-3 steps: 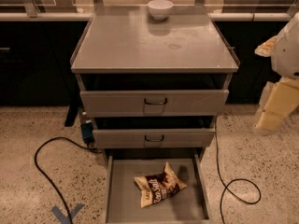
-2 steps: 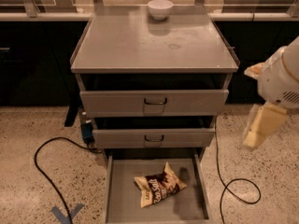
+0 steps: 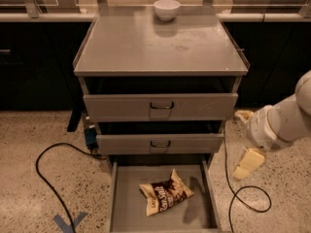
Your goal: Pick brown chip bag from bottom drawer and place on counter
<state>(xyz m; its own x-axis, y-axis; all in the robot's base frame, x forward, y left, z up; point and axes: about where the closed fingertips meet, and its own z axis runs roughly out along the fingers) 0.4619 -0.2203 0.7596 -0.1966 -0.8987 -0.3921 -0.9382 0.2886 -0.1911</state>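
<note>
**Brown chip bag [image 3: 165,197] untouched while the end effector descends**

Brown chip bag lies flat on the floor of the bottom drawer [image 3: 129,212], slightly right of the drawer's middle, where it lay a second ago. The drawer is pulled fully out.

What has changed is the arm [image 3: 281,121]. It has swung down and inward, and the end effector [image 3: 249,164] now hangs outside the bottom drawer's right wall, above the drawer's level and pointing downward. It carries nothing, and it is spread wide open.

By my reading, the approach is under way but the pick has not begun. The end effector must next cross over the right wall and come down onto the bag.

The counter [image 3: 146,47], well above the bottom drawer, holds a white bowl [image 3: 166,8] at its back edge. Bare surface in front is left for the bag.
</note>
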